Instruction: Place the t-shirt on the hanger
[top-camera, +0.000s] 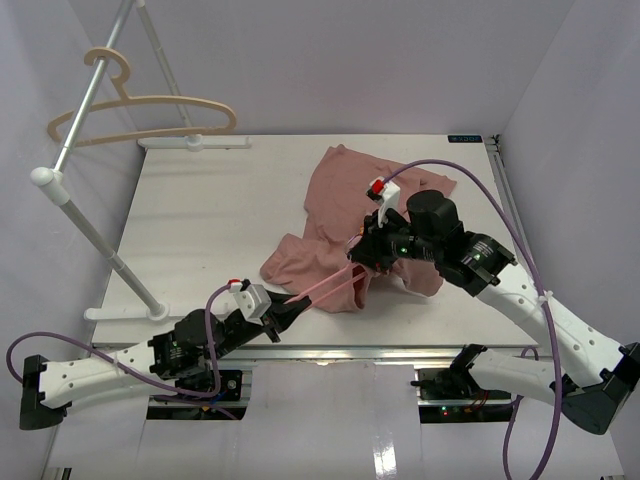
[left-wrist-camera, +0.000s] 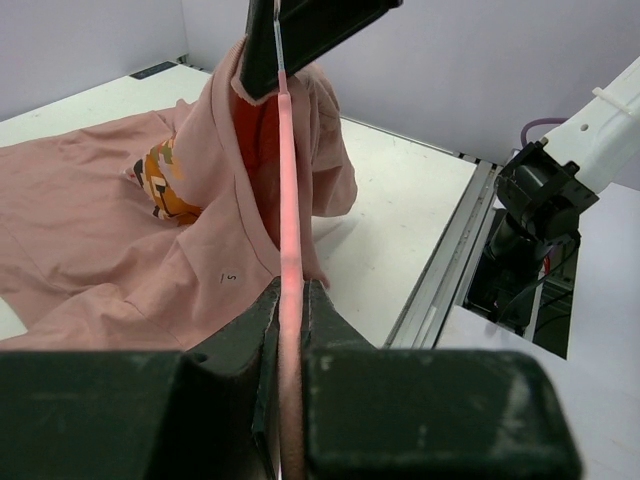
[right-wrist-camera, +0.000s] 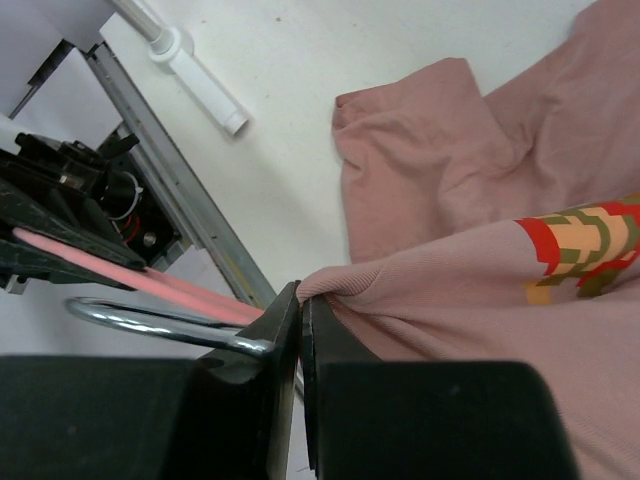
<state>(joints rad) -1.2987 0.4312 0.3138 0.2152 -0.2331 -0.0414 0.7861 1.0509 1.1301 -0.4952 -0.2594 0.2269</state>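
Observation:
The dusty-pink t-shirt (top-camera: 350, 200) lies crumpled on the table, right of the middle. My left gripper (top-camera: 292, 310) is shut on the thin pink hanger (top-camera: 325, 285), whose arm runs from the jaws into the shirt's neck opening. In the left wrist view the hanger (left-wrist-camera: 288, 200) passes up between the fingers under the lifted cloth (left-wrist-camera: 230, 170). My right gripper (top-camera: 362, 250) is shut on a fold of the t-shirt's neck edge (right-wrist-camera: 330, 285) and lifts it. The metal hook (right-wrist-camera: 150, 318) shows beside its jaws. The orange-yellow print (left-wrist-camera: 165, 185) shows inside the neck.
A beige hanger (top-camera: 140, 112) hangs on the white rack (top-camera: 75, 190) at the far left. The rack's base bars (top-camera: 195, 143) lie on the table's back and left edges. The table's metal front rail (top-camera: 340, 352) runs just behind the arm bases.

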